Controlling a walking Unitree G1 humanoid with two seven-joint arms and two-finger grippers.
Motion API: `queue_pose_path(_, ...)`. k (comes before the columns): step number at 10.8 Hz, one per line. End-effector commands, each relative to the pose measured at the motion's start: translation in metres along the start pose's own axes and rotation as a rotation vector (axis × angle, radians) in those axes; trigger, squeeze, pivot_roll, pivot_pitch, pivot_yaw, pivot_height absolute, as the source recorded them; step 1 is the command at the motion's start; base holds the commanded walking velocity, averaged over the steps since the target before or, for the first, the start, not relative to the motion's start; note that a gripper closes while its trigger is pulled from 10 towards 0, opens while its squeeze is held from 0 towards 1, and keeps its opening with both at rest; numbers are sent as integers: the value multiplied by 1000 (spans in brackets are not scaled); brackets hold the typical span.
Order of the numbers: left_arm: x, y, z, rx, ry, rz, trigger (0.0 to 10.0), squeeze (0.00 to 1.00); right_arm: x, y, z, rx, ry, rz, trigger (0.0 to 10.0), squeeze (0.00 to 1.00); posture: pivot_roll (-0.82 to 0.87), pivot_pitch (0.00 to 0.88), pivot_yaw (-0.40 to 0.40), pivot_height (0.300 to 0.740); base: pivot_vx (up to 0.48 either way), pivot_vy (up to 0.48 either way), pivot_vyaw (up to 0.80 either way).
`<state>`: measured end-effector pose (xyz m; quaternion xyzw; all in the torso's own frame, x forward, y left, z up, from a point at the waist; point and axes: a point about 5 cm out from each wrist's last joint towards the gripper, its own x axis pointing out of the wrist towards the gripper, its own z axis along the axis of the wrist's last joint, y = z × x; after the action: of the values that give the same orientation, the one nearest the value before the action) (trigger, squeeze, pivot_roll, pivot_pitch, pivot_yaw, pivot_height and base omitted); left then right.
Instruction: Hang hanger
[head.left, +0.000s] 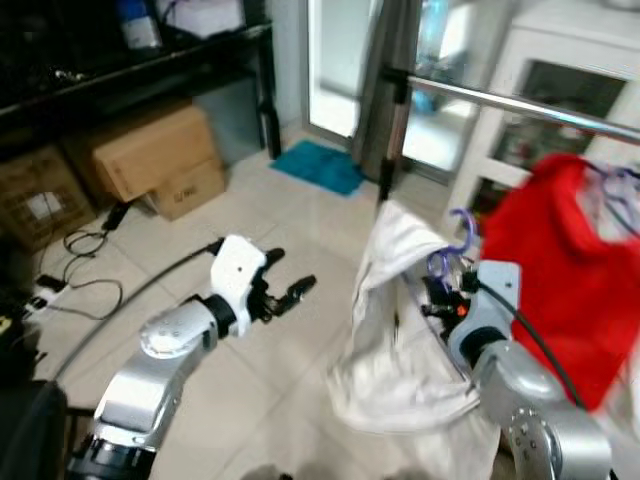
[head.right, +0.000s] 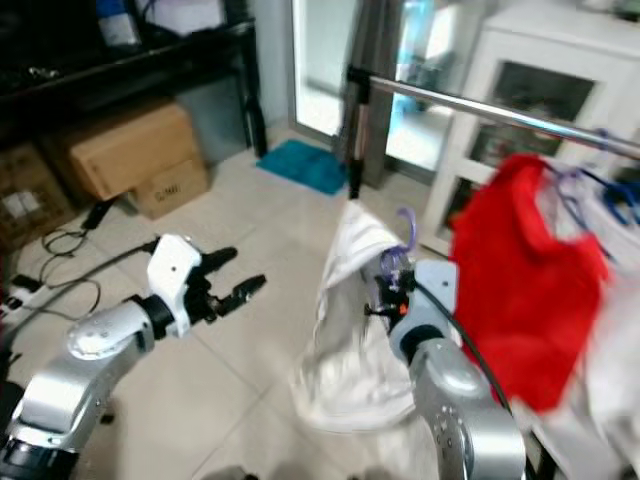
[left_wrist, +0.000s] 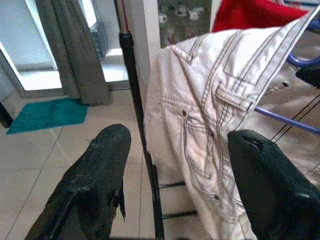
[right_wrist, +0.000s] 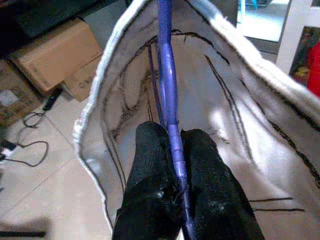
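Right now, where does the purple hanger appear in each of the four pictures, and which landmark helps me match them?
Left eye view: purple hanger, hook above the right gripper, right of centre.
Right eye view: its hook near the centre, above the white garment.
Left wrist view: a purple bar beside the garment.
Right wrist view: the bar clamped between the black fingers.
Shared landmark: the white garment.

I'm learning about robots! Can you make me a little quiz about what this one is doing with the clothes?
1. True or false: the right tool is shut on the purple hanger.
2. What colour is the garment on that hanger? A) white B) green C) black
3. Fill in: the hanger's hook is not yet over the silver ____, where a red garment hangs.

The left tool is open, holding nothing.

Key: 1 true; 2 A; 3 rail.
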<state>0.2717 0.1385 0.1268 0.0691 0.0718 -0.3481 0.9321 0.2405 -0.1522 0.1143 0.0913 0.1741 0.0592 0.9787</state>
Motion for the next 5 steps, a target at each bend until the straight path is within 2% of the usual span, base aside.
queue_pose_path(1, 3, 3, 2, 25, 3, 3, 10000, 0, -1, 8, 22, -11, -102, 58, 0, 0, -137, 0, 60, 740, 0, 0, 0)
queue_pose_path(2, 9, 5, 2, 53, 2, -25, 10000, 0, 0, 14, 28, -5, -122, 105, 0, 0, -138, 0, 54, 740, 0, 0, 0)
queue_pose_path(3, 19, -1, 2, 84, -33, -148, 10000, 1000, 1, 20, 37, 21, -149, 152, 0, 0, -142, 0, 47, 740, 0, 0, 0)
queue_pose_path(4, 37, 1, -2, 219, 29, -149, 10000, 1000, 3, 27, 47, 46, -174, 198, 0, 0, -150, 0, 49, 740, 0, 0, 0)
queue_pose_path(5, 50, 2, -4, 291, 57, -140, 10000, 1000, 4, 32, 54, 64, -195, 236, 0, 0, -155, 0, 51, 740, 0, 0, 0)
